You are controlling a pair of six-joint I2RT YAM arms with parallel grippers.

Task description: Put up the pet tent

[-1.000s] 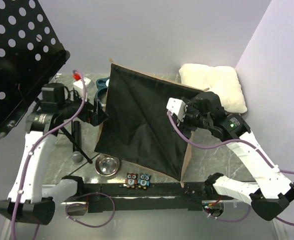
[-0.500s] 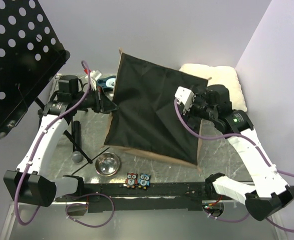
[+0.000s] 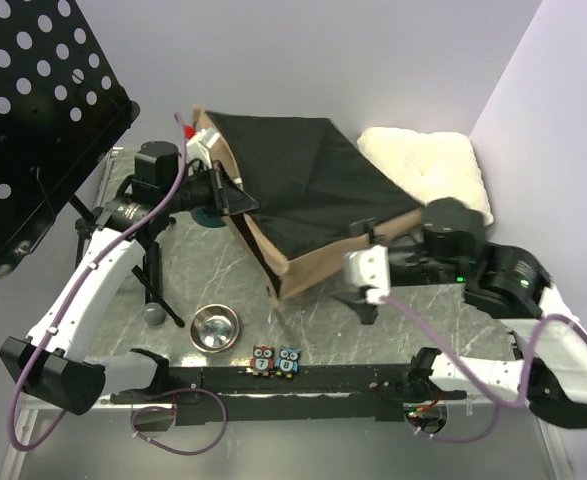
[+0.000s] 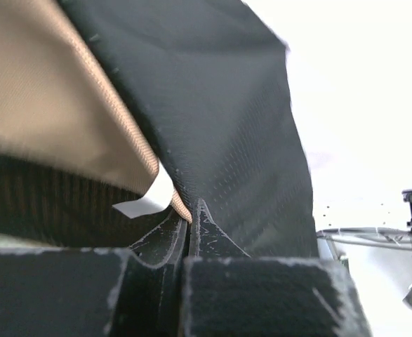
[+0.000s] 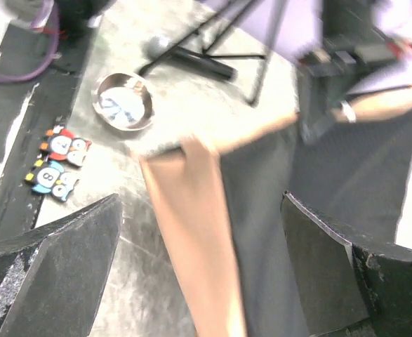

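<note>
The pet tent (image 3: 303, 170) lies tipped over at the back middle of the table, black base panel facing up and a tan side (image 3: 273, 255) facing the front left. My left gripper (image 3: 229, 197) is shut on the tent's left edge; in its wrist view the closed jaws (image 4: 191, 213) pinch the tan-piped seam where black and tan fabric (image 4: 58, 105) meet. My right gripper (image 3: 361, 296) hangs open at the tent's front right corner. Its wrist view, blurred, shows the tan strip (image 5: 191, 225) and black panel (image 5: 262, 232) between the spread fingers (image 5: 65, 260), without contact.
A white fluffy cushion (image 3: 428, 168) lies at the back right. A steel bowl (image 3: 214, 328) and two owl figures (image 3: 275, 360) sit near the front edge. A black perforated stand (image 3: 33, 110) with tripod legs (image 3: 158, 285) stands on the left.
My left gripper has closed on the tent's left edge and pulled it back. The tent tipped from near upright to lying lower. My right arm rose and moved toward the front, jaws wider.
</note>
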